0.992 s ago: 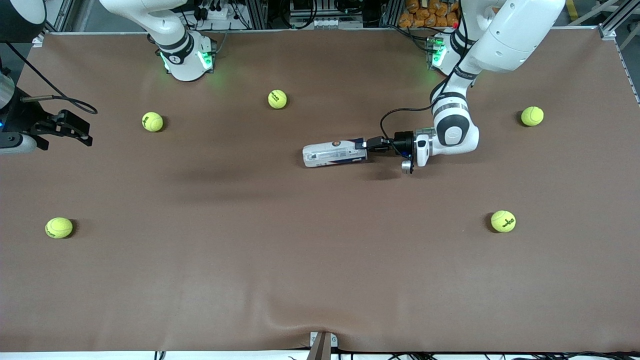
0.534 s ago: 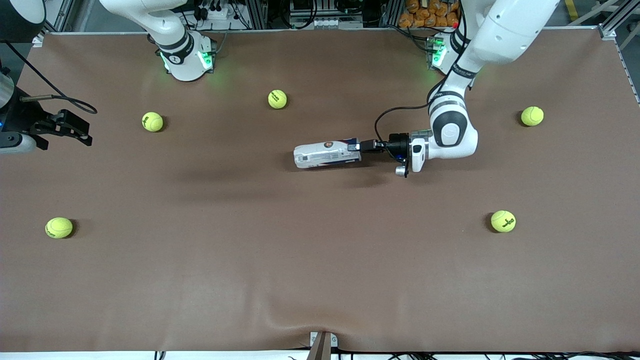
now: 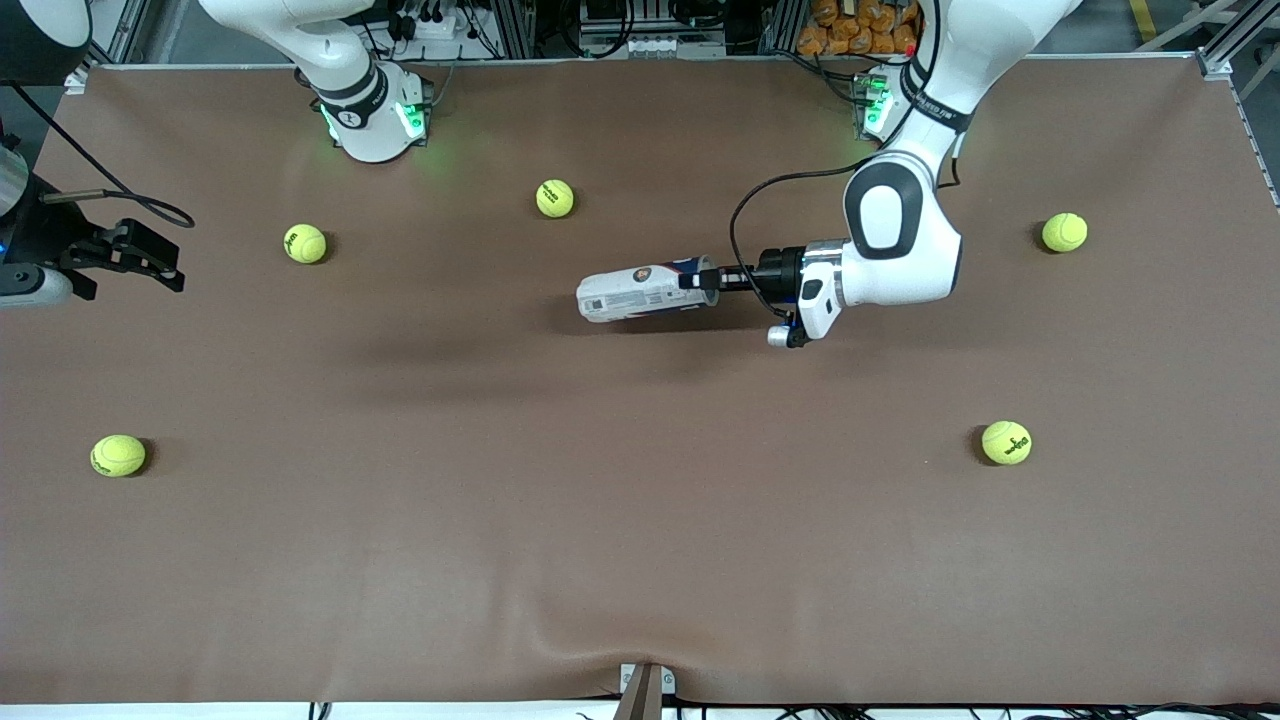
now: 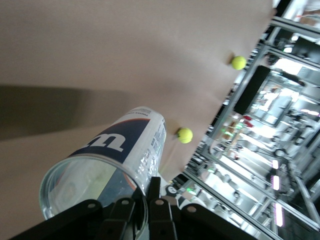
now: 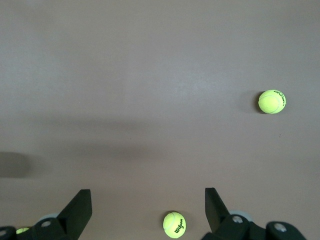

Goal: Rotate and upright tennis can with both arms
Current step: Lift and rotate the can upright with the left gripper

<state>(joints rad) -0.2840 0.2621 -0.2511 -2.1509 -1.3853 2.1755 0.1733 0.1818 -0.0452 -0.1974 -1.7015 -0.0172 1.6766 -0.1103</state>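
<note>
Lifted off the bench, the can hangs from the left claw pinching its rim; right claw waits wide. Tilt slowly.

Both arms are glossy white with dark joint rings — the left arm shows a rounded black-outlined panel on its wrist joint and a looping black cable. Green lights glow at both bases. The right gripper has black, wedge-shaped fingers — the left gripper is black too.
</note>
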